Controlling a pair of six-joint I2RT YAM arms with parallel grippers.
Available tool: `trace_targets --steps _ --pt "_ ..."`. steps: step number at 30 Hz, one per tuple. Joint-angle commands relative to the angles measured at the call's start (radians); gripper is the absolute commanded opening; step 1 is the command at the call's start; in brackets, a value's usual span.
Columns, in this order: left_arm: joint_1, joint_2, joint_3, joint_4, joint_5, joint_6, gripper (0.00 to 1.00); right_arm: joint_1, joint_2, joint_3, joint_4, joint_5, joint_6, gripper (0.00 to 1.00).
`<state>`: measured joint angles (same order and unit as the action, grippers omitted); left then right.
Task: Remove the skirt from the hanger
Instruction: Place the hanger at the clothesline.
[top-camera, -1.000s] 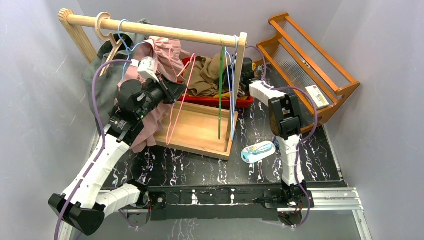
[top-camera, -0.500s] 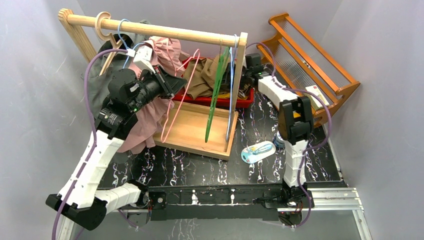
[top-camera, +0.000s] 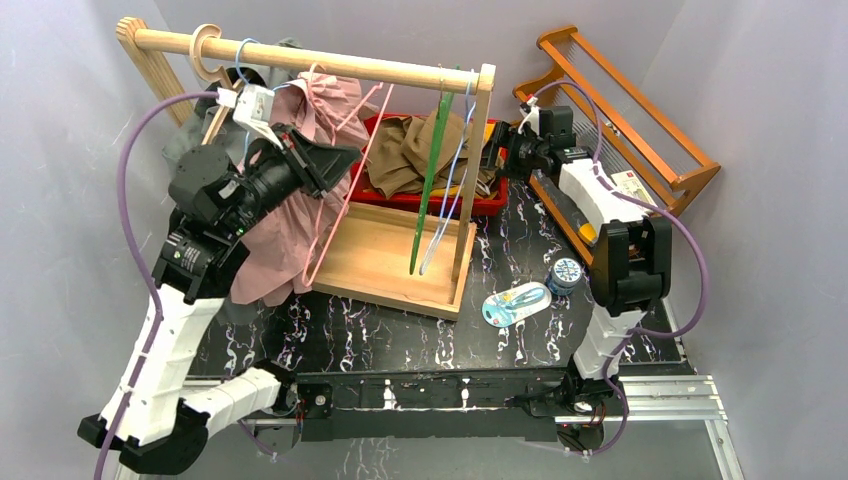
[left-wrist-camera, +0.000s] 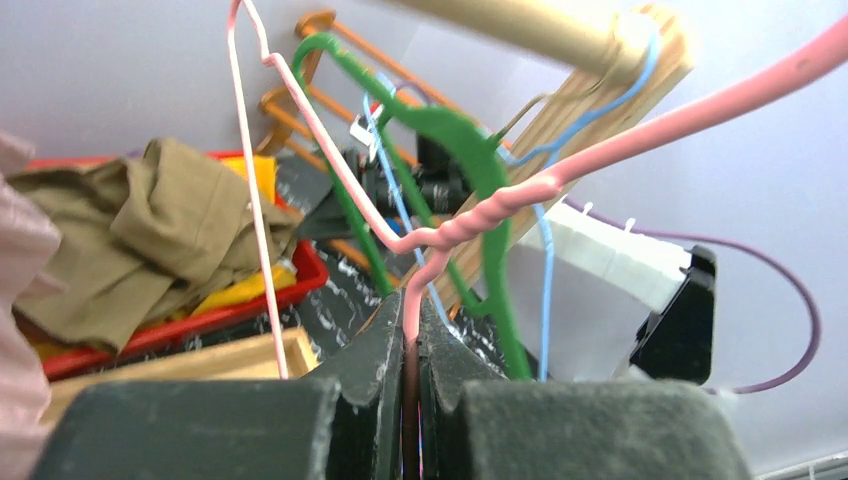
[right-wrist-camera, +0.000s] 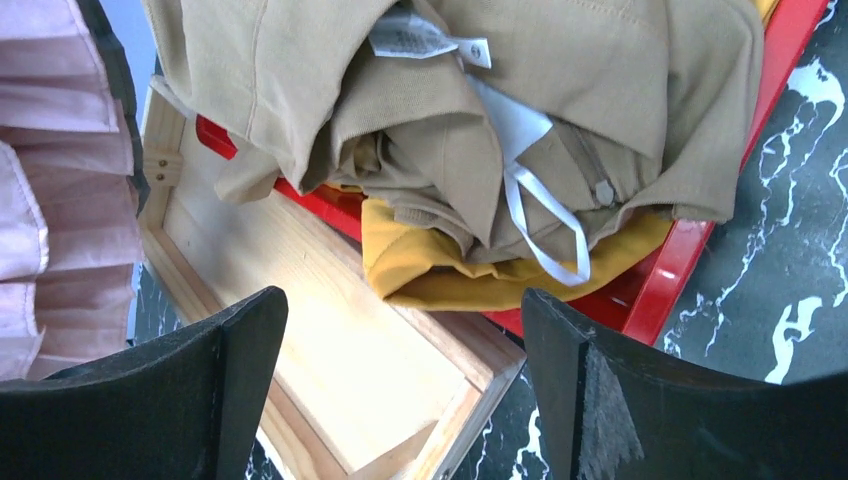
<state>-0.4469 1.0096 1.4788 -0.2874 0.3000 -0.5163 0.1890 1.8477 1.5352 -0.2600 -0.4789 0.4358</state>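
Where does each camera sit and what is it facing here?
Top external: above and behind, looking down on rack, left arm, right arm showing.
Left wrist: behind left tool, shut on pink hanger, facing the rail.
Right wrist: over red bin of khaki clothes, open right tool fingers framing it.
Shared: the wrist views both show the red bin.

Setting: robotics test cell. Evidence: blank grey partition walls (top-camera: 60, 150), aluminium mounting rail (top-camera: 670, 398), marble-patterned tabletop (top-camera: 400, 335), staged wooden clothes rack (top-camera: 300, 58), red bin (top-camera: 485, 207).
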Motion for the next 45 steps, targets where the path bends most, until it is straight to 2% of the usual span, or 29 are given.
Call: trace_targets --steps 1,8,13,19,22,26,32,38,45 --pt "0.005 0.092 0.123 0.066 0.061 -0.011 0.00 -0.008 -0.095 -0.038 0.018 -0.007 -0.029 0.95" --pt "0.005 0.249 0.228 0.146 0.140 -0.093 0.00 -0.023 -0.149 -0.070 0.021 -0.004 -0.028 0.97" --pt "-0.027 0.293 0.218 0.163 0.135 -0.120 0.00 -0.029 -0.187 -0.093 0.035 -0.011 -0.026 0.97" --pt "-0.210 0.323 0.181 0.179 -0.012 -0.053 0.00 -0.028 -0.223 -0.154 0.080 -0.026 -0.004 0.97" --pt "-0.254 0.324 0.156 0.180 -0.071 -0.042 0.00 -0.028 -0.245 -0.176 0.099 -0.036 0.009 0.98" --pt "-0.264 0.291 0.078 0.190 -0.142 -0.040 0.00 -0.028 -0.267 -0.188 0.108 -0.045 0.013 0.98" --pt "-0.268 0.298 0.045 0.202 -0.160 -0.057 0.00 -0.030 -0.272 -0.202 0.119 -0.053 0.009 0.98" --pt "-0.268 0.312 0.124 0.180 -0.263 -0.053 0.00 -0.030 -0.262 -0.202 0.129 -0.061 0.013 0.98" --pt "-0.268 0.383 0.195 0.127 -0.275 -0.068 0.00 -0.030 -0.259 -0.202 0.130 -0.060 0.011 0.98"
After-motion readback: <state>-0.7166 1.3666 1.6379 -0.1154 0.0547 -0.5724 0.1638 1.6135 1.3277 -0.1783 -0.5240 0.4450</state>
